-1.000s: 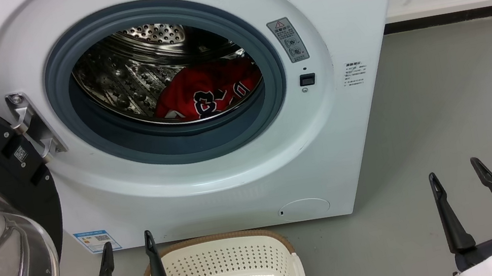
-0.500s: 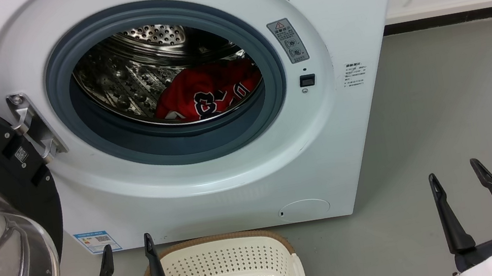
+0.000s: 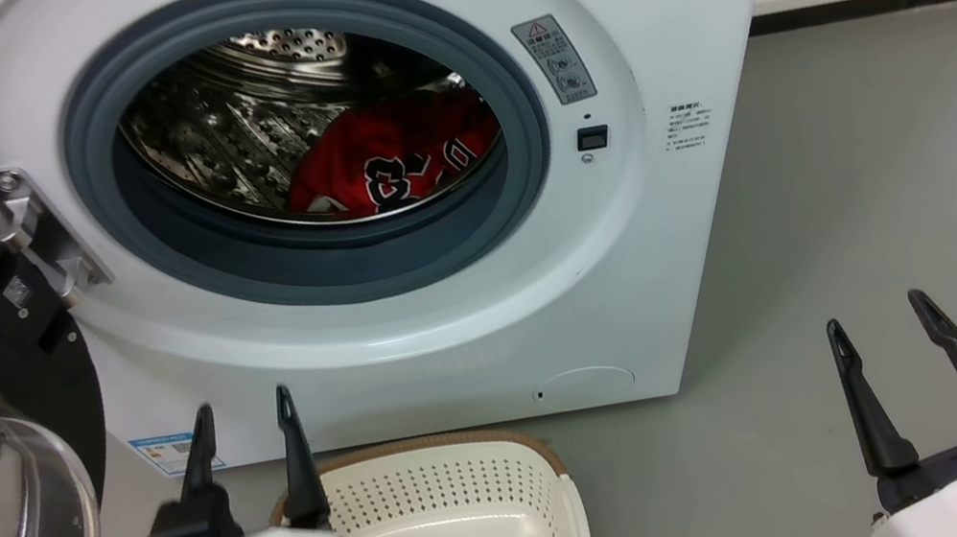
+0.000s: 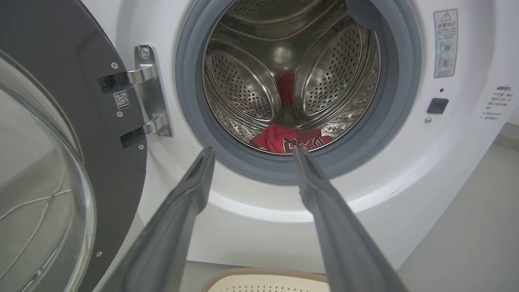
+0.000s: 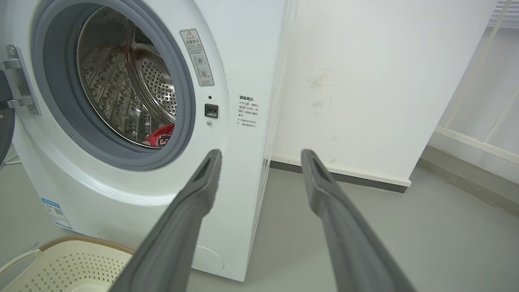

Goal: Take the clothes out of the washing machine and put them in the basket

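Red jersey (image 3: 393, 161) in drum (image 3: 223, 136): probably light, limp; pinch a raised fold. Left tool (image 3: 240, 402), right tool (image 3: 873, 310) spread, empty.

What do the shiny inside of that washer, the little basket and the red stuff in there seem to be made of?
The drum: apparently polished steel, mirror-bright, with rows of punched holes.
The basket: probably moulded plastic, matt cream, evenly perforated; its brown rim looks woven, perhaps only imitation.
The clothes: soft red fabric, crumpled into folds; the fibre cannot be told.
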